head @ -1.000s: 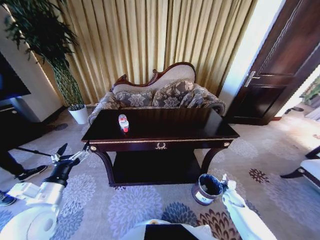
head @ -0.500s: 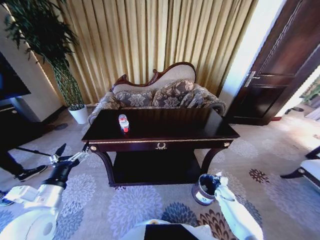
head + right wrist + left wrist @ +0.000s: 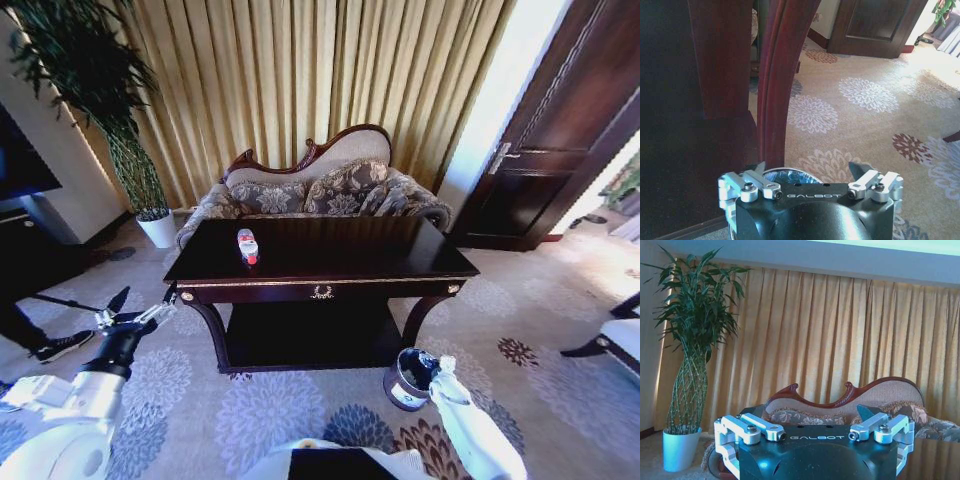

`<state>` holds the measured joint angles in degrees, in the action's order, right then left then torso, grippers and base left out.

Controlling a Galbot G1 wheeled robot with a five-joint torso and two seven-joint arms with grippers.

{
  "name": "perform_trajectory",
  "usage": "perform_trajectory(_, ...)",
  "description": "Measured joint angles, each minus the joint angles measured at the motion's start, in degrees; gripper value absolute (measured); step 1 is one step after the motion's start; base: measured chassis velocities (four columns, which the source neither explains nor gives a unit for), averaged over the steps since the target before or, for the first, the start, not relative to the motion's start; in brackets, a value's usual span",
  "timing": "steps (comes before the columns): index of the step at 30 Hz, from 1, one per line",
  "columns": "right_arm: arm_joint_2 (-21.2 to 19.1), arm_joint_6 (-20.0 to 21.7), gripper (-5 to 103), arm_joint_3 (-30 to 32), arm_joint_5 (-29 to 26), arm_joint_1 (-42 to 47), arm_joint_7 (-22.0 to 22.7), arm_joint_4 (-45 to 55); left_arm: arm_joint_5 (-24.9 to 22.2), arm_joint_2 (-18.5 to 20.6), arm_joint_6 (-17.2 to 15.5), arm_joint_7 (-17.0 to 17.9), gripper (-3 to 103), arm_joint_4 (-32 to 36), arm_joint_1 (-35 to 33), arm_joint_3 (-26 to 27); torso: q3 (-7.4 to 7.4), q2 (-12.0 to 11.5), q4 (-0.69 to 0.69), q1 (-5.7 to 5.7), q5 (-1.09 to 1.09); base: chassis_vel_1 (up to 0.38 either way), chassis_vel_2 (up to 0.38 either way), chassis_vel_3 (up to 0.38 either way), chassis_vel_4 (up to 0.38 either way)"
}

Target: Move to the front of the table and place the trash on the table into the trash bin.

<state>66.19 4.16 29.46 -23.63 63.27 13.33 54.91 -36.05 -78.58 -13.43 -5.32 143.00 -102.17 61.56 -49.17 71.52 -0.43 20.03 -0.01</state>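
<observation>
The robot stood in front of the dark wooden table (image 3: 320, 262), so the drive up to it looked done. The little clear bottle (image 3: 246, 246) with the red label and red cap sat on the table top, near the robot's left end of it, with nothing touching it. No paper scraps could be made out. The small round trash bin (image 3: 410, 378) stood on the flowered carpet (image 3: 250, 410) by the table's right front leg, and nothing could be seen in its black liner. The left gripper (image 3: 130, 316) hung low, off the table's left front corner, with its fingers spread wide and nothing between them. The right gripper (image 3: 440, 366) hung low, right beside the bin, also spread wide and carrying nothing. So the picking up was not yet begun: the bottle had to be grabbed and dropped into the bin.
</observation>
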Motion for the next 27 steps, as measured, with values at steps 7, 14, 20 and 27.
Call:
perform_trajectory(7, 0.24, 0.03, 100, 0.29, -0.16, 0.58, 0.07, 0.70, -0.03, -0.04, 0.00, 0.01, 100, 0.06, -0.09, 0.05, 0.00, 0.00, 0.01, 0.00, 0.00, 0.000, 0.000, 0.000, 0.000)
perform_trajectory(14, 0.21, 0.07, 100, 0.76, -0.44, 1.64, 0.24, 2.71, -0.13, -0.23, 0.00, 0.01, 100, -0.14, 0.00, 0.06, 0.00, 0.00, 0.02, 0.00, 0.01, 0.000, 0.000, 0.000, 0.000)
perform_trajectory(20, -2.62, -1.49, 100, 1.74, -3.41, 8.47, -1.60, 21.58, -0.22, -0.62, 0.04, 0.01, 100, -0.18, 0.06, -0.01, 0.00, 0.00, 0.00, 0.00, 0.00, 0.000, 0.000, 0.000, 0.000)
perform_trajectory(27, -3.65, 1.02, 100, 5.77, -9.14, 17.46, -4.81, 48.90, -0.13, -0.96, 0.04, -0.09, 100, -0.40, 0.07, -0.40, 0.01, 0.00, 0.02, 0.00, -0.02, 0.000, 0.000, 0.000, 0.000)
